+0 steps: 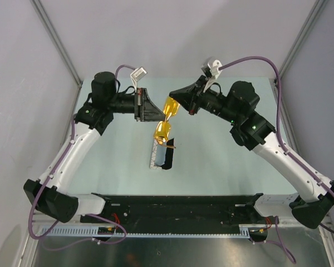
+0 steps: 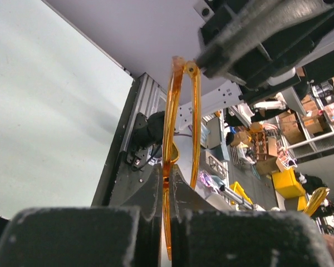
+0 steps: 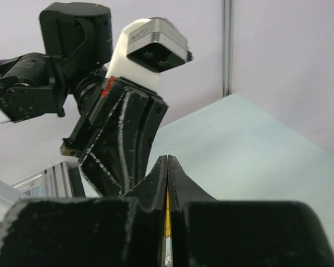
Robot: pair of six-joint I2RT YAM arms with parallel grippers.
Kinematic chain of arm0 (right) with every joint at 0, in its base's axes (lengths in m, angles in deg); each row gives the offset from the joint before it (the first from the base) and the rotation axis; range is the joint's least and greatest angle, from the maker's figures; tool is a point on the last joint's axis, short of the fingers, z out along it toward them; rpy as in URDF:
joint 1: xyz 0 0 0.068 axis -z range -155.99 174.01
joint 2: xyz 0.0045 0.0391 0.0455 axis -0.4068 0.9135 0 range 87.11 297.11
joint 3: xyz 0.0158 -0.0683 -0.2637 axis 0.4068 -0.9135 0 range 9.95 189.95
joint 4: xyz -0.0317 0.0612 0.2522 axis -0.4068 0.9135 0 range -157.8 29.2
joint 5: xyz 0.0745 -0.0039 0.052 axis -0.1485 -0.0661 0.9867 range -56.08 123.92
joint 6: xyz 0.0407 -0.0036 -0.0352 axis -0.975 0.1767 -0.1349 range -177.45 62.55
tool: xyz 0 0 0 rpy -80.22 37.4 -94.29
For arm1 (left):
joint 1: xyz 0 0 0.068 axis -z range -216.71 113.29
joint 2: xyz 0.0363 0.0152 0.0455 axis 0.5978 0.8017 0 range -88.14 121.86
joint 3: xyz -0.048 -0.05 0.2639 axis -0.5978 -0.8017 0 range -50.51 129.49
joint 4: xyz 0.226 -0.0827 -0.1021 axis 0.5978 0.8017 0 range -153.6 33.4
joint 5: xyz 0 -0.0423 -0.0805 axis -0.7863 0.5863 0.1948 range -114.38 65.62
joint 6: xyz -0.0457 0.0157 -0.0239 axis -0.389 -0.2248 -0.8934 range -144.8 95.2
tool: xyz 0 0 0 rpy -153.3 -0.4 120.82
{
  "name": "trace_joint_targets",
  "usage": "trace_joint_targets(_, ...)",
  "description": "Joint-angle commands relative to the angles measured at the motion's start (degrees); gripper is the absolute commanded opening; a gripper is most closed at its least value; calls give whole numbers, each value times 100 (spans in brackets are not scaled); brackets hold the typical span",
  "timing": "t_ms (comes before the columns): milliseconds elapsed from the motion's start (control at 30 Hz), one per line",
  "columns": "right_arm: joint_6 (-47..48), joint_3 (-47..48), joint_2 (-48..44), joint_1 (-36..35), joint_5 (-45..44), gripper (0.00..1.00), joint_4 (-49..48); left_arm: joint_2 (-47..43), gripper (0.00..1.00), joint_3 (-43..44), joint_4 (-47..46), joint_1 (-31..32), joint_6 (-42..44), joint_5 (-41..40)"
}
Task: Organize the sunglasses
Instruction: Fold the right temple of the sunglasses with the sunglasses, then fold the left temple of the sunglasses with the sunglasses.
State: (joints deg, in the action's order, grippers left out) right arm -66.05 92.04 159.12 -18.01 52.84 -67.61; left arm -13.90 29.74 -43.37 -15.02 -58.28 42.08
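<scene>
Sunglasses (image 1: 162, 132) held aloft for folding
Left gripper (image 1: 159, 109) clamps them tight, right gripper (image 1: 176, 103) is shut beside them; next, likely a gentle coordinated fold

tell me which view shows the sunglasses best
Top external: the sunglasses show both amber lenses, held in the air. Left wrist sees only the orange frame edge-on; right wrist shows just a thin yellow sliver.

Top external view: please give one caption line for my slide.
Left gripper clamps the sunglasses above the table, right gripper shut beside them.
</scene>
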Motion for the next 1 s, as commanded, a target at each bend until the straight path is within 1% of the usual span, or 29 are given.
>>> trace_joint_targets(0,-80,124,-292,-69,174,0,175,108,0,316,-177,2,-19,-124)
trace_joint_targets(100,-63,106,-354,-96,121,0,245,301,0,351,-177,2,-185,-185)
trace_joint_targets(167,-71,71,-468,-96,-177,0,263,407,0,386,-168,-16,-256,-361)
trace_joint_targets(200,-72,54,-521,-96,-308,4,254,442,1,395,-177,-16,-317,-405)
trace_joint_targets(233,-80,19,-582,-87,-640,5,358,530,0,439,-168,-42,-352,-527)
trace_joint_targets(267,-80,9,-678,-70,-757,5,455,574,0,456,-168,-51,-405,-589)
trace_joint_targets(300,-28,1,-705,0,-828,7,578,644,1,491,-177,-77,-510,-651)
trace_joint_targets(367,182,-17,-697,80,-969,8,1201,863,0,684,-168,-191,-695,-862)
trace_joint_targets(433,201,-26,-644,246,-1021,7,1849,996,0,921,-177,-384,-1028,-967)
trace_joint_targets(567,61,-297,-662,335,-969,4,2179,1294,0,1247,-168,-648,-1372,-1275)
trace_joint_targets(700,-80,-860,-846,344,-645,3,1819,1496,0,1344,-195,-965,-1793,-1372)
trace_joint_targets(767,-107,-1096,-899,256,-206,4,1486,1523,0,1301,-203,-1097,-1891,-1460)
trace_joint_targets(800,-115,-1176,-995,177,-109,5,1041,1524,0,1283,-212,-1114,-1926,-1547)
trace_joint_targets(833,-37,-1273,-1030,55,-64,4,793,1532,0,1257,-238,-1115,-1917,-1557)
trace_joint_targets(867,51,-1317,-1040,-312,-107,4,590,1541,1,1248,-239,-1106,-1909,-1531)
trace_joint_targets(900,138,-1318,-1031,-481,-177,4,249,1541,0,1230,-239,-1106,-1900,-1478)
trace_joint_targets(967,289,-1318,-926,-763,-310,4,9,1524,0,1142,-256,-1088,-1830,-1443)
